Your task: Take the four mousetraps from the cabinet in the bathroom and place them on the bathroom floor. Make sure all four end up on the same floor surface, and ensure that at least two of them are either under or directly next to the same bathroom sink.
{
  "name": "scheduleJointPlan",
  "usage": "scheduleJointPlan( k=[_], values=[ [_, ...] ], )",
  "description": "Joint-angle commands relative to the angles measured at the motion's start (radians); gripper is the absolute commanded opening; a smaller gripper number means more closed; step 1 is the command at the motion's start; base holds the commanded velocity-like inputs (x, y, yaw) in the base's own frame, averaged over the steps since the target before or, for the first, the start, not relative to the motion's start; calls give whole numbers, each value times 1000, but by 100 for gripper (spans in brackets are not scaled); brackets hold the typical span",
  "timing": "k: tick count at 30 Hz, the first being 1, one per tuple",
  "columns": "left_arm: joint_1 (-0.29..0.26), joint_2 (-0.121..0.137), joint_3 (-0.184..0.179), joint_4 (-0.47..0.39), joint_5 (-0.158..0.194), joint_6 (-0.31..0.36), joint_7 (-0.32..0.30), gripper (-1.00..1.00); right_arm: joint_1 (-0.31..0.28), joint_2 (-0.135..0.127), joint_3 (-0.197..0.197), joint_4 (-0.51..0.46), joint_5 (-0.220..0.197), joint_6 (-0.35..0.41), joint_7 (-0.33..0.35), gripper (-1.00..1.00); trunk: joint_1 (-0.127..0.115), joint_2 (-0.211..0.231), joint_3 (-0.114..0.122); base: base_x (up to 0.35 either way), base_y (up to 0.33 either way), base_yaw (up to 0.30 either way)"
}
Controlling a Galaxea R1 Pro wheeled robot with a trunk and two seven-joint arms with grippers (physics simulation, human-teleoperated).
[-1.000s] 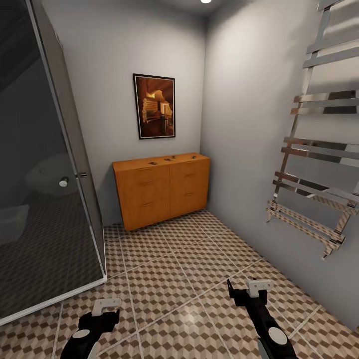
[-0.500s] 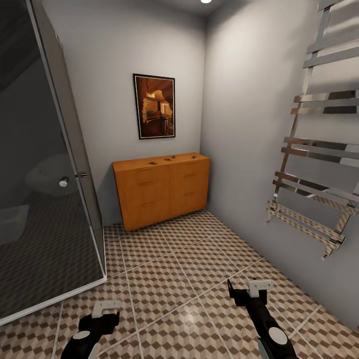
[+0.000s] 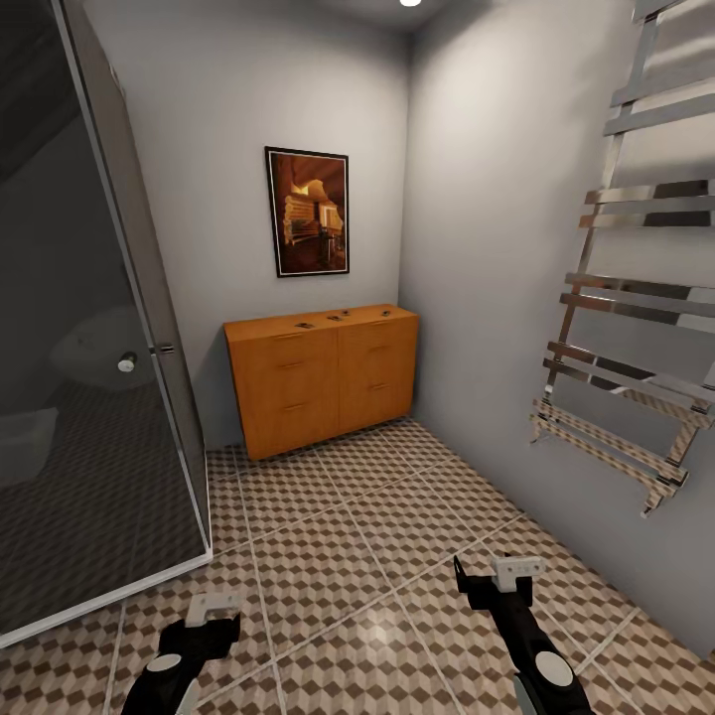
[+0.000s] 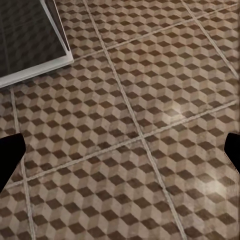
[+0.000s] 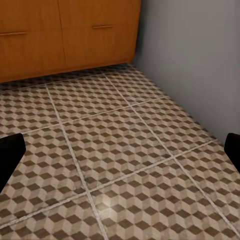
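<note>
Both my grippers hang low in front of me with nothing in them: the left gripper (image 3: 213, 608) and the right gripper (image 3: 517, 568) each carry their jaws spread wide, and in each wrist view only the dark fingertips show at the two edges, with bare tile between them.

Largest around me is the bathroom floor (image 3: 348, 536), big square tiles in a brown, beige and white cube print with pale grout. To my left stands a dark glass shower enclosure (image 3: 89, 377), to my right a chrome towel rail (image 3: 636, 328) on the grey wall. Against the far wall, under a framed picture (image 3: 307, 212), sits the cabinet (image 3: 323, 377): a low orange-brown sideboard with drawer fronts and slim bar handles, well apart from me. On its flat top lie the mousetraps (image 3: 338, 317), which from here are only a few small dark specks; I cannot count them or make out their boards or wire.

What I judge could go wrong: driving forward, my right arm could clip the towel rail and my left the glass corner, since the passage between them is narrow. At the cabinet, flat thin traps may slip from a pinch or get pushed off the back edge if I come in too low.
</note>
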Motion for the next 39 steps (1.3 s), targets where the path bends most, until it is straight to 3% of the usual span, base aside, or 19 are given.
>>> scheduleJointPlan(
  k=[1,11,39],
  values=[
    [-1,0,-3,-9,6,5,7,100,-1,-1,4,0,0,0,-6,100,0,-1,-1,0,0,0],
    [-1,-12,-4,-21,7,6,7,100,-1,0,4,0,0,0,-5,100,0,-1,-1,0,0,0],
    [0,-13,-8,-23,7,6,7,100,-1,1,4,0,1,0,-5,100,0,-1,-1,16,-2,0]
  ],
)
